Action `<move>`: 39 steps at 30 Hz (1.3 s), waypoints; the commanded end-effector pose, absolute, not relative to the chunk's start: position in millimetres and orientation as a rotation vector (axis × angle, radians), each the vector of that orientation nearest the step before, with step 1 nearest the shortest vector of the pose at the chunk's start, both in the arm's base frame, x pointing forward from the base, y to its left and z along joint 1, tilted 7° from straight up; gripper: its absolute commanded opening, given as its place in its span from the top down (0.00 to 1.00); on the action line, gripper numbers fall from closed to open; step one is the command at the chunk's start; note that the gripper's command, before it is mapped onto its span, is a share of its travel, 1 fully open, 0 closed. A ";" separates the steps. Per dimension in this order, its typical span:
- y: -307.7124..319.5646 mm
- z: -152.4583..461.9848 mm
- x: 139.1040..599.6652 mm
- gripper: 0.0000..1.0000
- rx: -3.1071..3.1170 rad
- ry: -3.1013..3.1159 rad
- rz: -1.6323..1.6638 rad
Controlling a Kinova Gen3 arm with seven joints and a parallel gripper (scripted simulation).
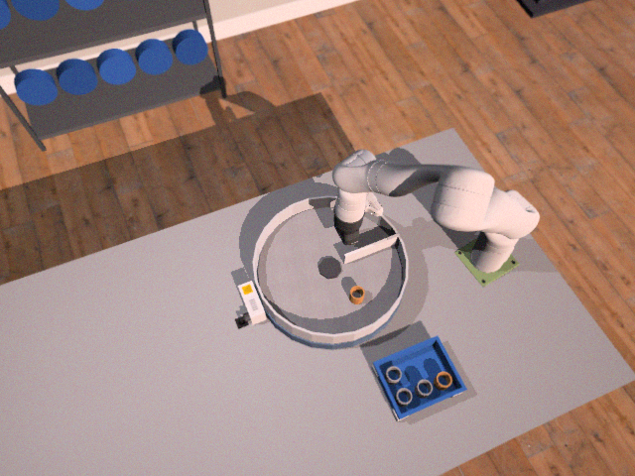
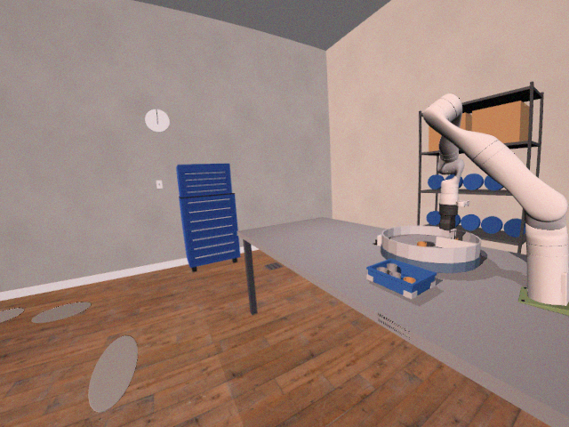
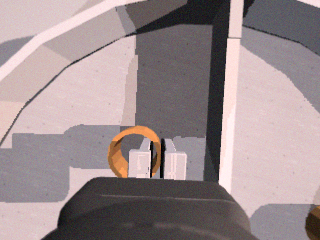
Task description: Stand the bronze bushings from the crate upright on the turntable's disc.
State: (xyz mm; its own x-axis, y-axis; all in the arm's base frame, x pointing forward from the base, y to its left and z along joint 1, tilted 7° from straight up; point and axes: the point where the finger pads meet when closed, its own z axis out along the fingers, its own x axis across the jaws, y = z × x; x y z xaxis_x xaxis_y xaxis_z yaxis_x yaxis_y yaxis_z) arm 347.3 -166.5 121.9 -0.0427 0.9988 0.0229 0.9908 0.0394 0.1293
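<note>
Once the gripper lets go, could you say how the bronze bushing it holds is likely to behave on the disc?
The bronze bushing, pinched by its wall in the gripper, looks rigid. Short and wide, it should probably stand steadily on an open end; tipped sideways, it would likely roll across the disc.

No words, brands or numbers are showing clearly enough to read. The small white box (image 1: 250, 303) sitting on the worktop (image 1: 128, 358) against the turntable's wall is carrying an orange-yellow square sticker, too blurred to read. A patch of tiny print (image 2: 393, 324) is lying near the worktop's front edge, also illegible.
</note>
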 end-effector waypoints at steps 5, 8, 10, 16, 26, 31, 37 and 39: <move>-167.0 120.6 347.7 1.00 2.118 2.210 0.169; -167.0 120.6 347.7 1.00 2.118 2.210 0.169; -167.0 120.6 347.7 1.00 2.118 2.210 0.169; -167.0 120.6 347.7 1.00 2.118 2.210 0.169; -167.0 120.6 347.7 0.63 2.118 2.210 0.169; -167.0 120.6 347.7 0.63 2.118 2.210 0.169; -167.0 120.6 347.7 0.63 2.118 2.210 0.169; -167.0 120.6 347.7 0.63 2.118 2.210 0.169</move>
